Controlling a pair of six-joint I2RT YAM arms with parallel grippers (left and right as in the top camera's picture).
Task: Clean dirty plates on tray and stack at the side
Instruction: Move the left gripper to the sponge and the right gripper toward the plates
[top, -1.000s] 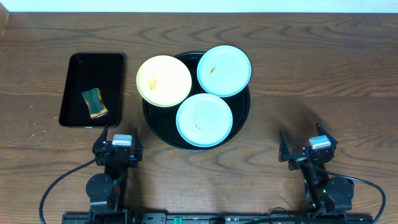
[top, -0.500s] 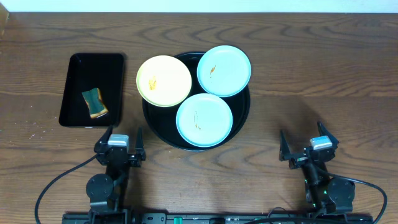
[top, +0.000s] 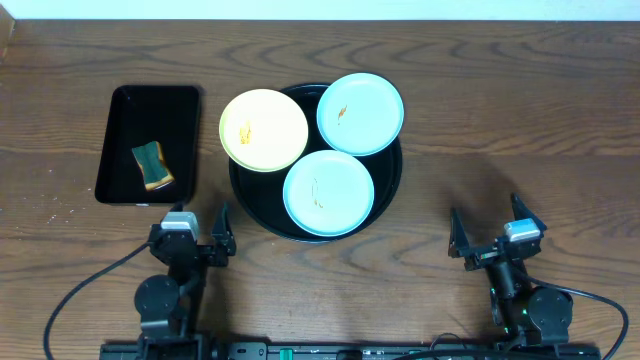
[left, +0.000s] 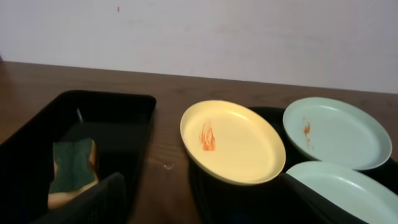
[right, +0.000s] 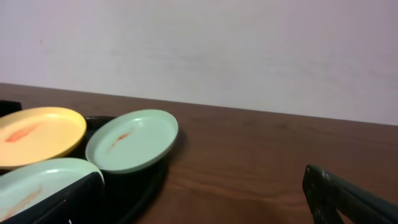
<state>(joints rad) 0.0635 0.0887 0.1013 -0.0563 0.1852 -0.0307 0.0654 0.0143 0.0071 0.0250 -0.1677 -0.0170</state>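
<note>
Your left gripper (top: 190, 236) sits near the front edge of the bench, left of centre, with its jaws spread wide and nothing between them. Your right gripper (top: 489, 232) sits near the front edge toward the right, and it too is spread and empty.

The round black tray (top: 247, 205) lies mid-bench, closer to the back edge than to the front. Three plates rest on it side by side, none stacked, and their edges come together near the tray's centre. The pale yellow plate (top: 263, 130) overhangs the tray's left rim and carries an orange smear. The back blue plate (top: 360, 113) overhangs the rim on the back right side and is also smeared orange. The front blue plate (top: 328, 193) lies inside the tray's front part and has a fainter mark.

Toward the left edge you have a rectangular black tray (top: 160, 112), with a green and yellow sponge (top: 152, 165) in its front half.
</note>
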